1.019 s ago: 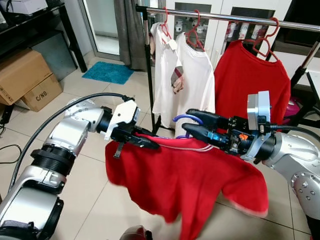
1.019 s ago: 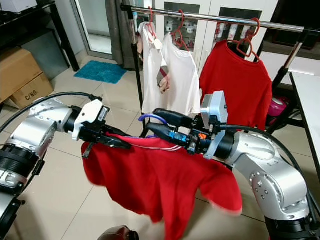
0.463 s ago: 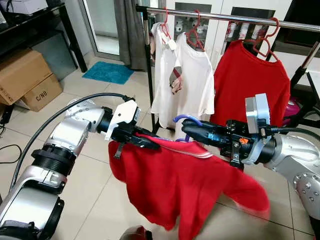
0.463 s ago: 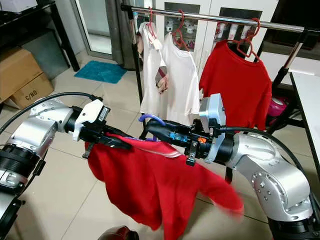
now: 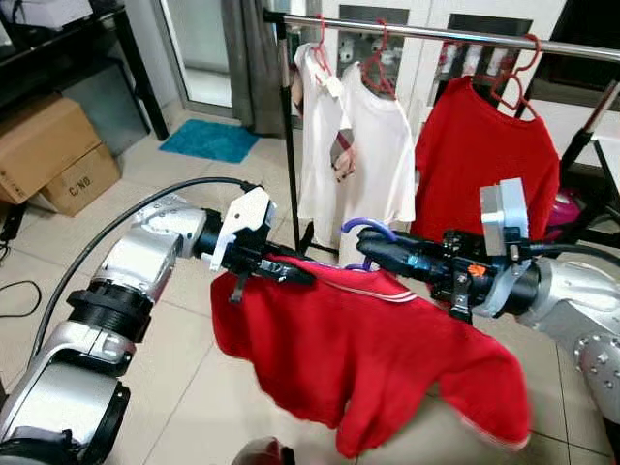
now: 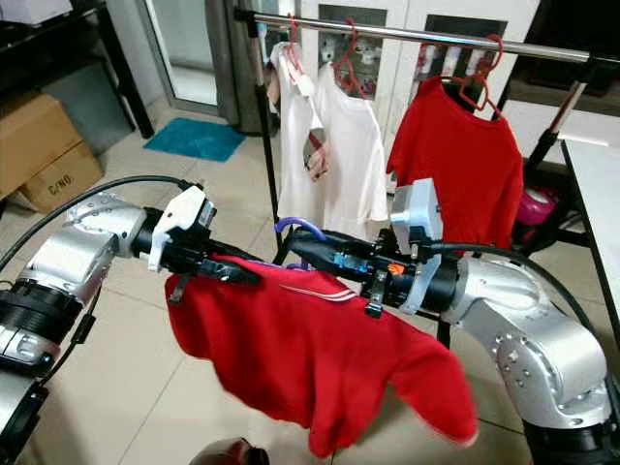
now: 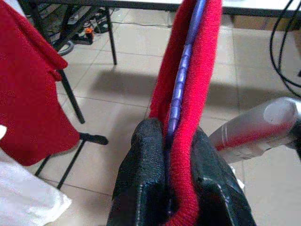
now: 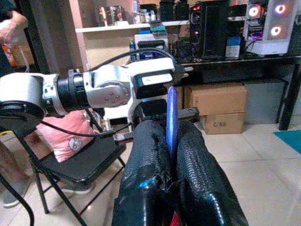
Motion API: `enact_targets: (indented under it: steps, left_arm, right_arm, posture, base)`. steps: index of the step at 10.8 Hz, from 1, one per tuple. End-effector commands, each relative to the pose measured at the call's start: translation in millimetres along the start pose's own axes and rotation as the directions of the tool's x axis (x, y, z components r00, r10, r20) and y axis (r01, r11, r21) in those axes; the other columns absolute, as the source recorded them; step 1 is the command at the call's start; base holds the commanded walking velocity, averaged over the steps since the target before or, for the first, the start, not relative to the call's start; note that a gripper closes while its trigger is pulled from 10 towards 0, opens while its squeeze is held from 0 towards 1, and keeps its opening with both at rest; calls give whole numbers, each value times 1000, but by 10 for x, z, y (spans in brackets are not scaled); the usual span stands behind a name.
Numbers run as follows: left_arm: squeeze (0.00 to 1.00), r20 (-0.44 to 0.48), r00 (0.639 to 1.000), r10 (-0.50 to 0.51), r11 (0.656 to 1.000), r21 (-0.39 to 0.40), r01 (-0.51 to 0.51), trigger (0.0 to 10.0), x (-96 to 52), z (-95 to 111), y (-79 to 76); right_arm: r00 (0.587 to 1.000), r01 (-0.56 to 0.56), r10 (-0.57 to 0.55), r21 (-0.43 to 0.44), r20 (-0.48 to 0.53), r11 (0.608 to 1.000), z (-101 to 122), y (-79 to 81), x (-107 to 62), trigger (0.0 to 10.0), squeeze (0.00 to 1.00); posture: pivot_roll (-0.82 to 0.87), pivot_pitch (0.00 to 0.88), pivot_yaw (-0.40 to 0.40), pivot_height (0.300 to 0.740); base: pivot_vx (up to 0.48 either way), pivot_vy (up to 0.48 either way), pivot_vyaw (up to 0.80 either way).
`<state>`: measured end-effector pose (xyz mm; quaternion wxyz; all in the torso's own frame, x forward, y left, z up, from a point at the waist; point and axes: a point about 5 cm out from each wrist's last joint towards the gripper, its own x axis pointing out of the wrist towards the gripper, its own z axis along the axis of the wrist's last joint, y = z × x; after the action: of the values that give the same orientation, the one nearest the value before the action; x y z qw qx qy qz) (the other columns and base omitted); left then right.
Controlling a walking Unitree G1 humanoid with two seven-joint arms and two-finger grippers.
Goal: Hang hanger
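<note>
While held below the horizontal metal garment rail point(image 5: 446, 34) | purple plastic hanger point(image 5: 366, 231) carrying limp red knit shirt point(image 5: 368, 354) | left gripper point(image 5: 291, 274) clamps hanger end through cloth | right gripper point(image 5: 373, 250) pinches hook neck | judged light, rigid hanger; floppy cloth liable to slip; hold near hook.

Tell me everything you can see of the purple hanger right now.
The purple hanger looks like thin plastic. Its curved hook rises free above the right gripper, whose fingers pinch its neck. Its arm runs inside the red shirt draped over it, and the left gripper clamps its far end through the fabric. It is held below the rail.
</note>
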<state>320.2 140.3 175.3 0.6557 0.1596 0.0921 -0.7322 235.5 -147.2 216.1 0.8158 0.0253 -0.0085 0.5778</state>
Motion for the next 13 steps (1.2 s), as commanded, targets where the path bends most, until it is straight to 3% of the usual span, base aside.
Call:
enact_targets:
  steps: [1,2,4,7,8,9,12,13]
  left_arm:
    - [1000,49,998,49,998,48,-51,10000,-145,164,44]
    - [1000,65,996,53,996,64,-57,10000,-164,189,19]
    - [1000,75,996,55,997,59,-59,10000,-188,201,-5]
    - [1000,136,978,157,973,151,-177,10000,-179,289,50]
    - [608,125,980,152,966,193,-175,10000,-133,302,32]
    - [0,25,991,132,942,308,-133,10000,-38,216,-11]
    - [0,1,996,92,897,434,-83,10000,207,167,-56]
    - [0,16,996,91,893,441,-88,10000,237,176,-55]
  right_arm:
    - [1000,-16,16,-1,-8,1000,12,30,3,0,0]
    - [997,41,-38,35,-71,999,-67,-13,-64,0,0]
    - [994,78,-74,45,-86,996,-93,-20,-99,0,0]
    - [982,187,-187,0,-26,982,-62,-69,-100,0,0]
    - [977,214,-214,-10,-15,977,-32,-89,-86,0,0]
    - [976,216,-216,-18,-18,976,-24,-78,-67,0,0]
    - [970,225,-229,-51,-87,973,-83,-73,-2,0,0]
    - [969,228,-233,-64,-85,972,-80,-86,2,0,0]
  posture:
    - [87,6,66,740]
    - [89,2,63,740]
    - [89,0,61,740]
    - [85,0,65,740]
    - [84,0,67,740]
    - [84,0,67,740]
    - [82,0,74,740]
    - [83,0,74,740]
  base:
    - [0,0,0]
    - [0,0,0]
    - [0,0,0]
    - [0,0,0]
    - [0,0,0]
    - [0,0,0]
    - [0,0,0]
    - [0,0,0]
